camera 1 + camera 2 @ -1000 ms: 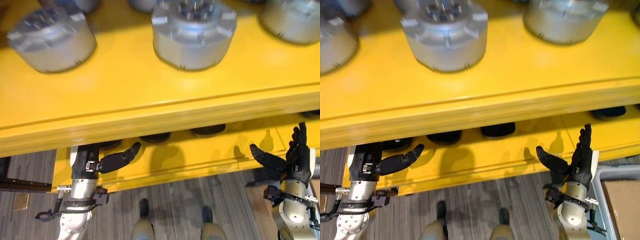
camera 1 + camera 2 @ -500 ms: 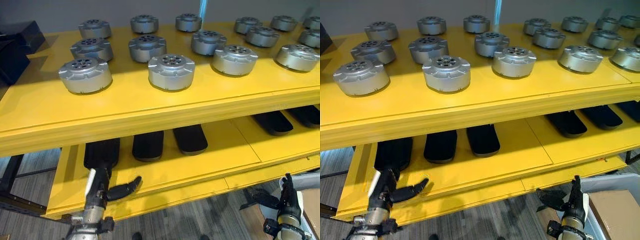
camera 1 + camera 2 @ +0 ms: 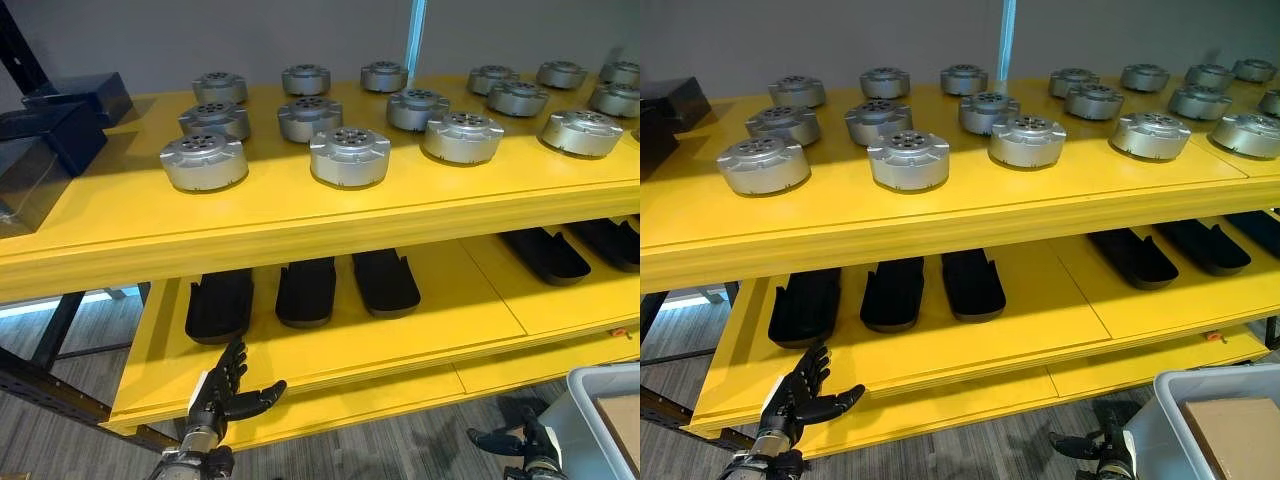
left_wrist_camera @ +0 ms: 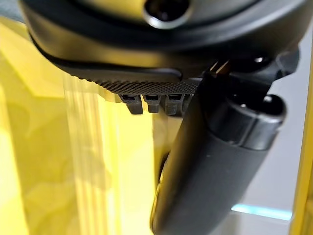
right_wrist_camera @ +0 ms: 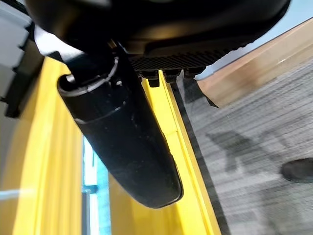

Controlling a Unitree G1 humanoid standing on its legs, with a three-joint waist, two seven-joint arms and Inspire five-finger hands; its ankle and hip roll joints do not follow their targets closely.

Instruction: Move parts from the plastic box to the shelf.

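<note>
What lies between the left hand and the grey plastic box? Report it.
Bare grey floor and the right hand, low beside the plastic box. The left hand hovers open before the lower shelf, in the right eye view.

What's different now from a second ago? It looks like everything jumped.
Mostly the camera moved: it tilted up and drew back, so the yellow shelf now shows whole, and more of the plastic box has come into view. Both hands, left hand and right hand, sit lower in view, open and empty as before. The silver parts and black parts haven't shifted.

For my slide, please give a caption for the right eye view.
Both hands, left and right, open and empty below the yellow shelf.
</note>
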